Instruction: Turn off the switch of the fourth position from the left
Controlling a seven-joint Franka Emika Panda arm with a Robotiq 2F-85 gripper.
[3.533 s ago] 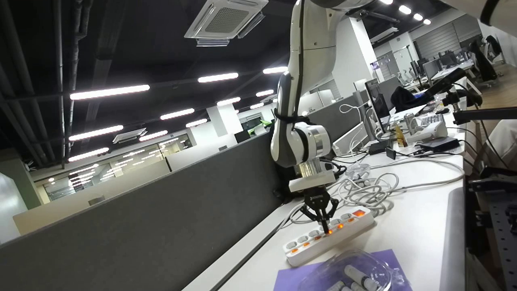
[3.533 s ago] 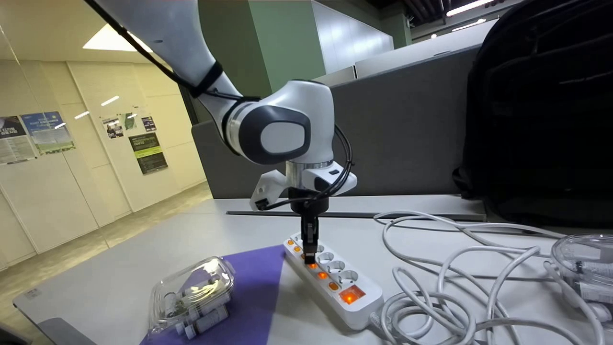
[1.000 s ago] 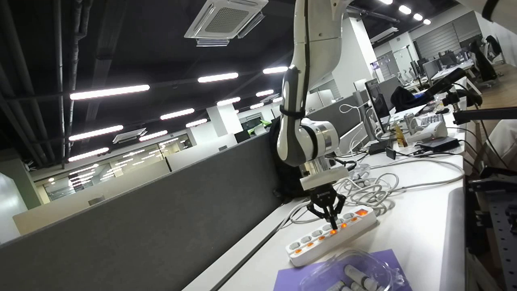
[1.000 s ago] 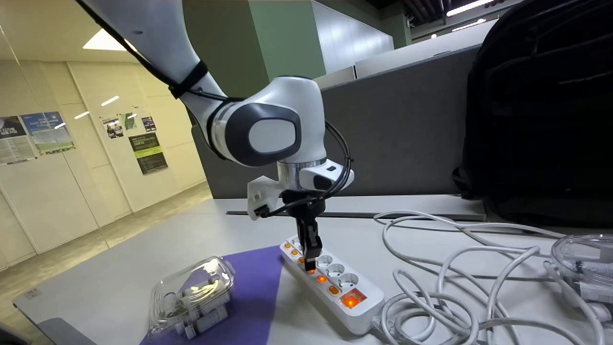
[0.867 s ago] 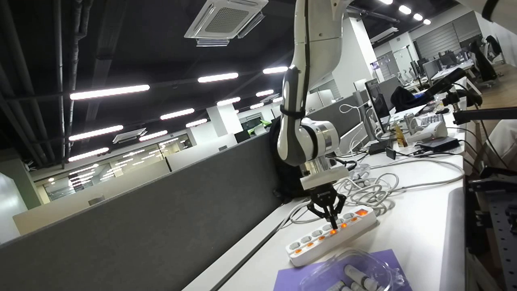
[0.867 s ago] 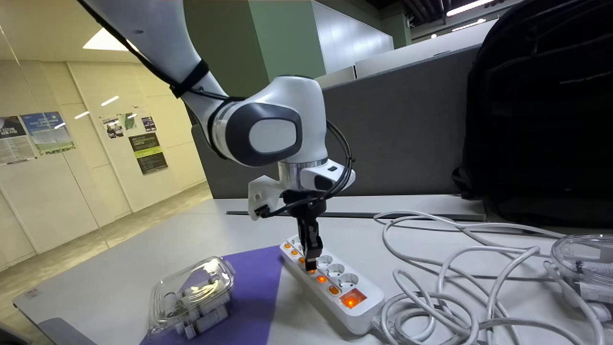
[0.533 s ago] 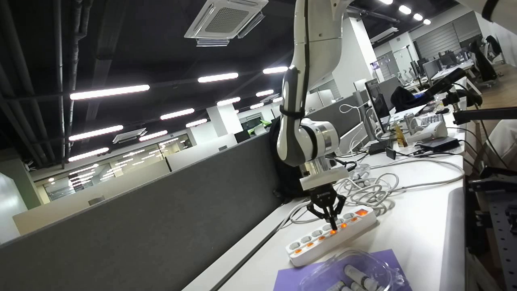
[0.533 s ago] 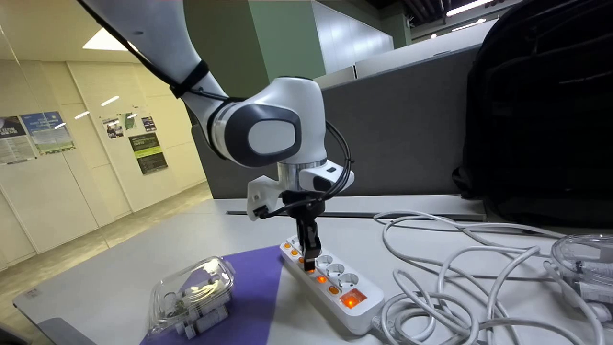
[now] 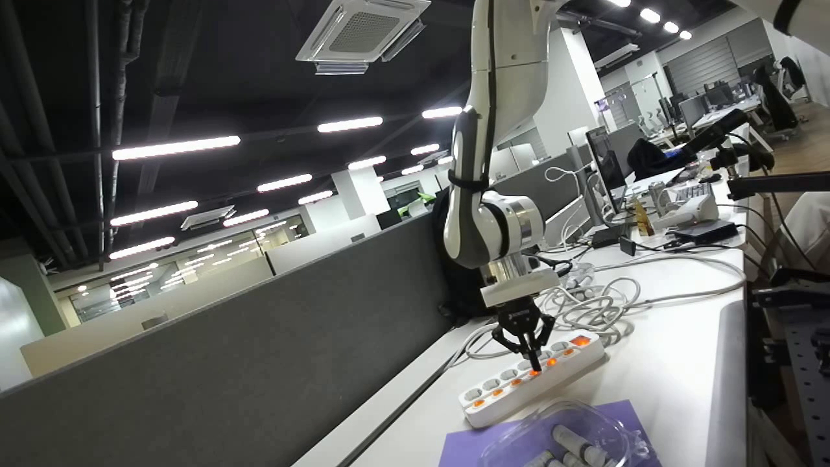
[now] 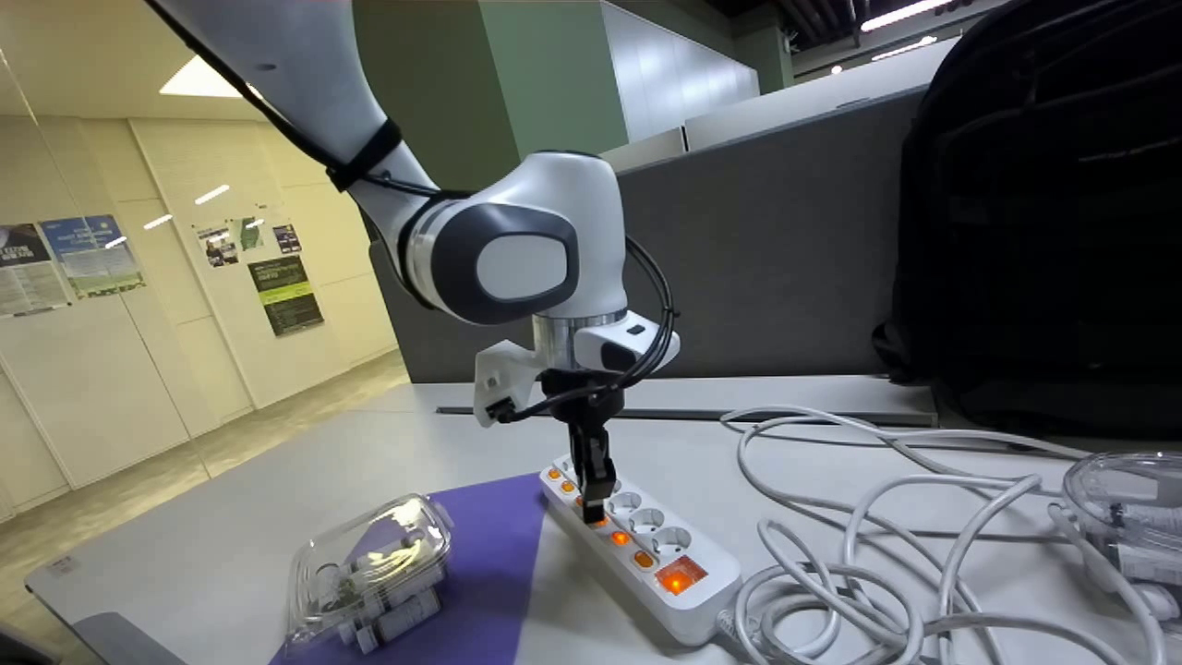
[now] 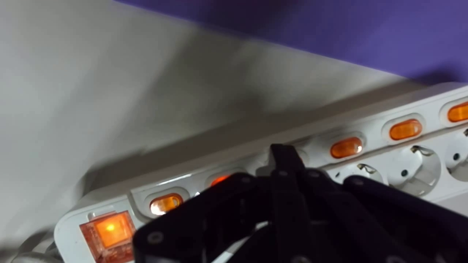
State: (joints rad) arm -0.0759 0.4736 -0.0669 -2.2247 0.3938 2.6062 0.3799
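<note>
Six small orange switches (image 9: 516, 382) run along the white power strip (image 9: 526, 390), with a larger main switch (image 10: 681, 574) glowing at its right end in both exterior views. The strip lies on the table (image 10: 277, 489), a purple sheet (image 10: 489, 573) just beside its left end and a clear plastic box (image 10: 402, 517) out on that sheet, apart from the strip. Counted from the strip's left end, the fourth switch (image 10: 601, 524) sits about midway along, mostly hidden by the jaws; what shows of it looks lit, so I judge it to be on and the job not yet done. The jaws are pressed together, with nothing seen between them, and lean slightly over that spot on the strip; whether they touch the switch or hang just above it I cannot tell. Nothing here wants gripping: the switch should be hard, smooth and a little stiff, asking for a firm push that may skid if it comes at a slant. Press on whichever half stands raised, though the jaws hide which that is. The strip itself looks light and rigid, so sideways force could slide it across the table, and a drift toward its right end would likely catch the fifth switch (image 10: 621, 538).
</note>
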